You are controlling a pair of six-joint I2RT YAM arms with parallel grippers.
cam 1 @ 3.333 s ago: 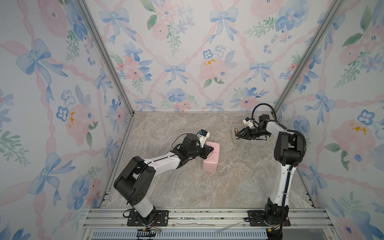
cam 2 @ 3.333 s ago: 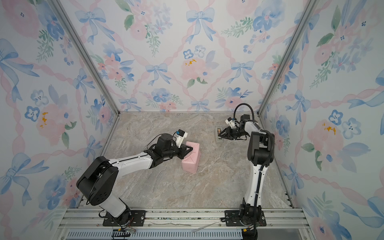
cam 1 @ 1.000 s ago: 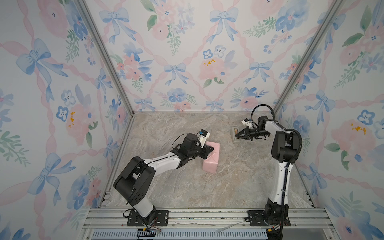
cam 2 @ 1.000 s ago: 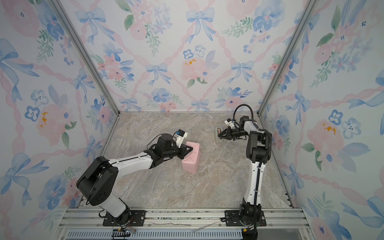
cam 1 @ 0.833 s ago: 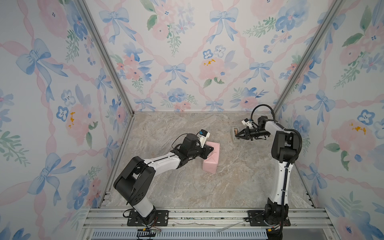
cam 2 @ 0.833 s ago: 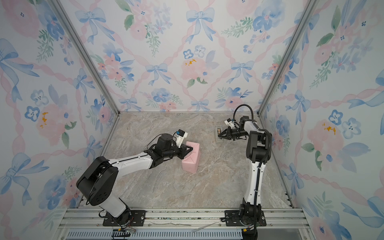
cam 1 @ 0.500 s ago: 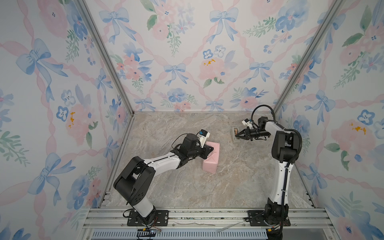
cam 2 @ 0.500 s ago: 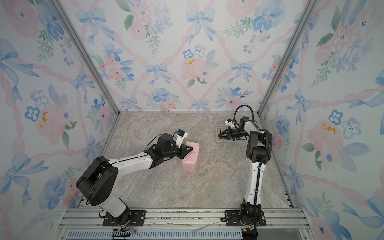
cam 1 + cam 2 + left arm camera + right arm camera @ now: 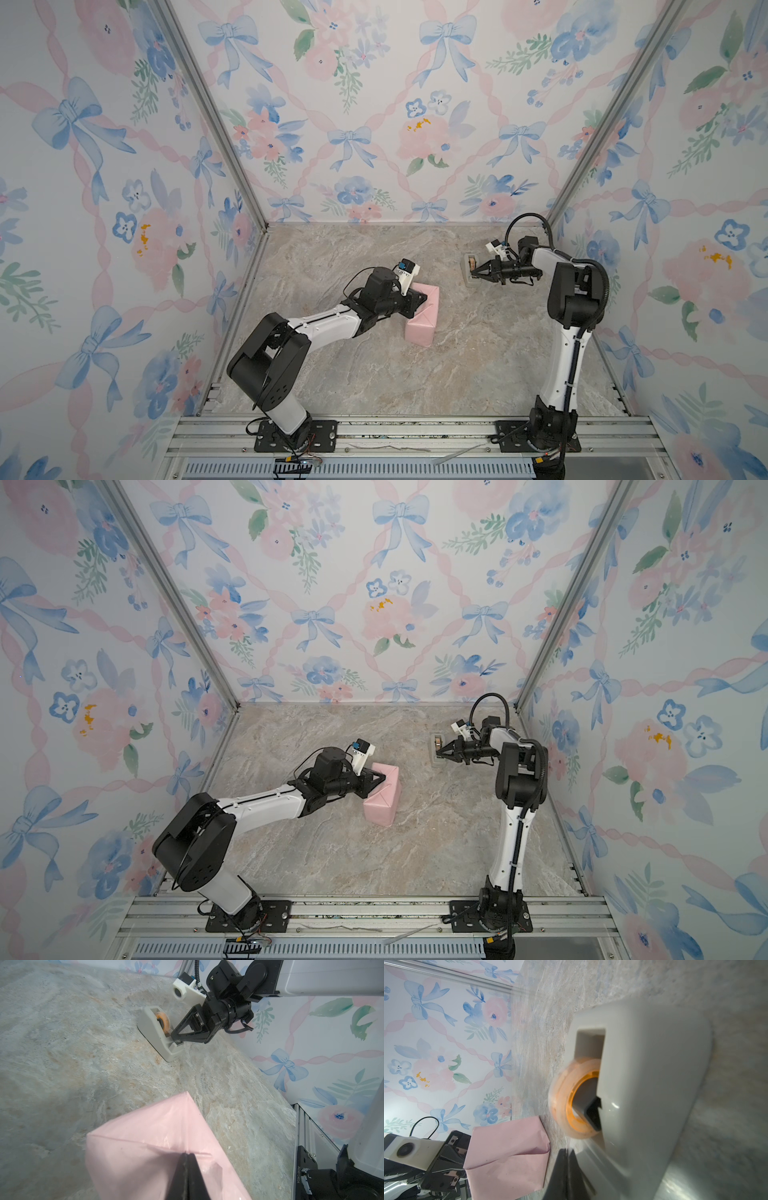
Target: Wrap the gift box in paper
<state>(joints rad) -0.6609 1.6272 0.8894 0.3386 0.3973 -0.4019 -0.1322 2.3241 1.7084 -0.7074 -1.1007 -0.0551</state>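
1. Gift box: hidden inside pink paper (image 9: 422,320) parcel at centre; a fold is pinned by L gripper (image 9: 187,1155), fingers pressed together.
2. R gripper (image 9: 176,1042) fingers were just pinched shut at tape dispenser (image 9: 152,1026) cutter; tape grab unconfirmed, sealing judged next.

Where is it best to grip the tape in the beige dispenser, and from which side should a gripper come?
Probably grip the free end at the low cutter lip of the tape dispenser; the roll sits sunk between its walls. Come from beyond the cutter, in line with the roll, where the right gripper is.
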